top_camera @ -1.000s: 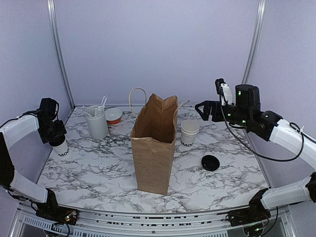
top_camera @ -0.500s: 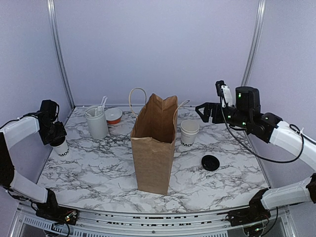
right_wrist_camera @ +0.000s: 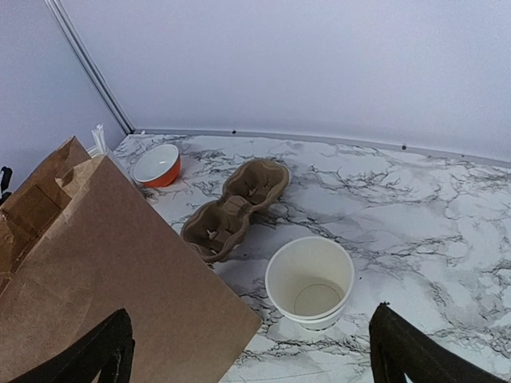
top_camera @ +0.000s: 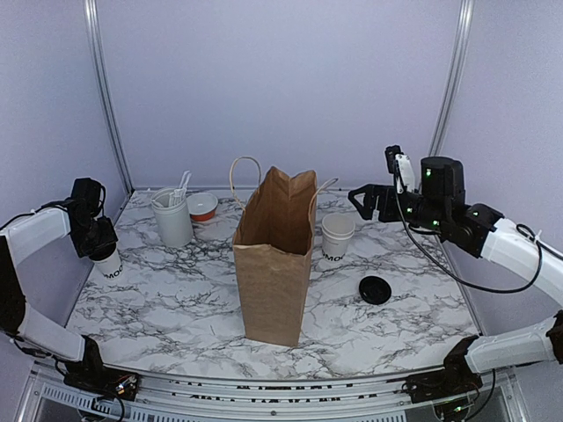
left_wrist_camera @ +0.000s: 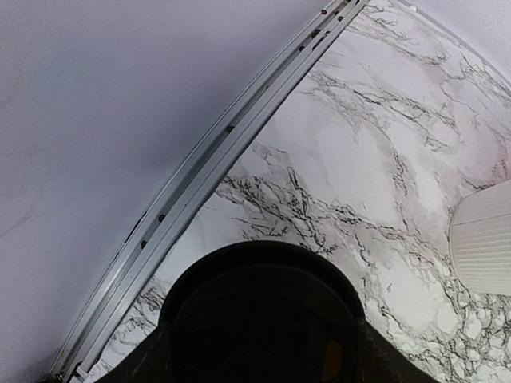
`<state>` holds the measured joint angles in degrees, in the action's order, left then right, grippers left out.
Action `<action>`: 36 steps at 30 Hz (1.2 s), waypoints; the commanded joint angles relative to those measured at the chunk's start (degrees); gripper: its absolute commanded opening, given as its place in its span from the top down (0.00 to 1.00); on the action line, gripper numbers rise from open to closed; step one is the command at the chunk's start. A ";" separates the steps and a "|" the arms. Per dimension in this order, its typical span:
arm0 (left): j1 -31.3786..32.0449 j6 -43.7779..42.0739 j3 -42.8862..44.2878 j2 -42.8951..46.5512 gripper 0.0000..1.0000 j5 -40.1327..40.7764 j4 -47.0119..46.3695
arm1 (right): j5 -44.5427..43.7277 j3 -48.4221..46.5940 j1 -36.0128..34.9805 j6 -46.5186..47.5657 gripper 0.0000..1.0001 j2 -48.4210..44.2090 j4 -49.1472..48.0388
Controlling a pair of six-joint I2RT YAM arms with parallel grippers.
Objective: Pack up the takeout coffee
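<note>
The takeout coffee (top_camera: 109, 264) stands at the far left of the table (top_camera: 176, 299), close to the wall. The left gripper (top_camera: 95, 242) sits right on top and hides only its top. In the left wrist view only its black lid (left_wrist_camera: 263, 311) shows, cut off at the bottom. That pincer is pinching the cup.

The big brown bag (top_camera: 274, 255) stands in the middle and hides the cup tray (right_wrist_camera: 235, 207) behind it. The right gripper (top_camera: 362, 200) hangs at the right, spread wide, with its fingers (right_wrist_camera: 108, 355) holding nothing.
</note>
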<state>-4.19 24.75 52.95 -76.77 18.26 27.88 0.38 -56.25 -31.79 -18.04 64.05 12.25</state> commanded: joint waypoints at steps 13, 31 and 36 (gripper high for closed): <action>0.53 -2.05 -1.95 8.09 0.37 -4.53 4.38 | 2.80 -2.90 0.49 -0.26 0.00 0.99 -2.43; 4.10 -3.61 -3.02 20.34 0.39 -17.95 8.44 | 10.94 -12.32 -0.21 -6.79 0.07 1.37 5.23; 5.58 -4.57 -1.71 23.05 0.39 -24.11 9.04 | 6.76 -13.12 -0.73 -6.17 0.07 0.82 8.08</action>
<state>0.34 21.61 49.43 -56.03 0.47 35.14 9.74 -66.22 -32.16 -23.64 66.00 17.39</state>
